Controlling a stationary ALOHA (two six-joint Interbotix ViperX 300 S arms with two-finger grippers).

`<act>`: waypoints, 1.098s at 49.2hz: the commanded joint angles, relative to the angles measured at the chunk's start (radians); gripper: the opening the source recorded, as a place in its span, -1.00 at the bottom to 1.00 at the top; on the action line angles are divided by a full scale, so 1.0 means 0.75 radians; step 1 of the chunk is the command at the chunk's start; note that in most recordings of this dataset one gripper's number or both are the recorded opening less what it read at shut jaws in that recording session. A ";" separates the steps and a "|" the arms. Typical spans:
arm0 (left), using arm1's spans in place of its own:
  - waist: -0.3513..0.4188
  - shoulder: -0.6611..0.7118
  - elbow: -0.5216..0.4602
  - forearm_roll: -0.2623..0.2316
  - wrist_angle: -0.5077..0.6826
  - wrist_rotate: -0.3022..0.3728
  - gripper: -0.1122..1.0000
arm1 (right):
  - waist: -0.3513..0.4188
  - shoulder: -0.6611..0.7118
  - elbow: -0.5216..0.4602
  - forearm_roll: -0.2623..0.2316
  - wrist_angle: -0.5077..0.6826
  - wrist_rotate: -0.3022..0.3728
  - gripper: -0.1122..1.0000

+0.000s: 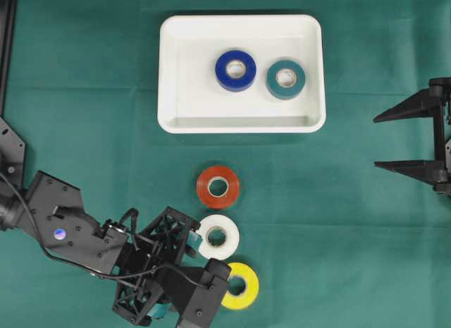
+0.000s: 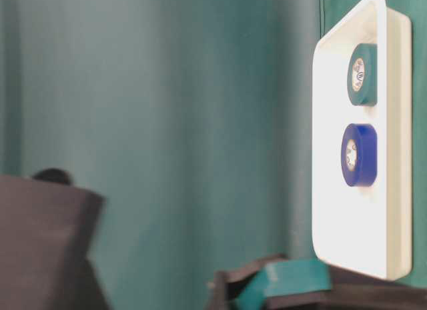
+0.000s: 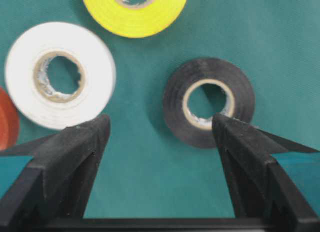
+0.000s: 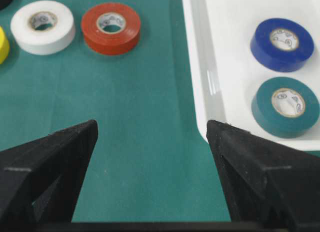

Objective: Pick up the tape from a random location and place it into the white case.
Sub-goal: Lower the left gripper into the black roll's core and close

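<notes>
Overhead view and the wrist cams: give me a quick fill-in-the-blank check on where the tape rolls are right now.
1. The white case holds ____ rolls, the blue roll and the teal roll.
2. Of the three rolls lined up on the cloth, the ____ one lies nearest the case.
3. The left gripper stands open by a ____ roll.
4. The white roll lies between the red roll and the ____ one.

Missing words: two; red; black; yellow
</notes>
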 commanded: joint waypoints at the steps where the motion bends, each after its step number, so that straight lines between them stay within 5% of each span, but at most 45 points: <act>1: -0.004 -0.006 0.004 0.002 -0.049 0.000 0.64 | -0.002 0.014 -0.031 0.000 -0.006 0.000 0.76; 54: -0.012 0.178 0.098 0.000 -0.219 0.000 0.63 | -0.002 0.014 -0.031 -0.002 0.000 0.000 0.76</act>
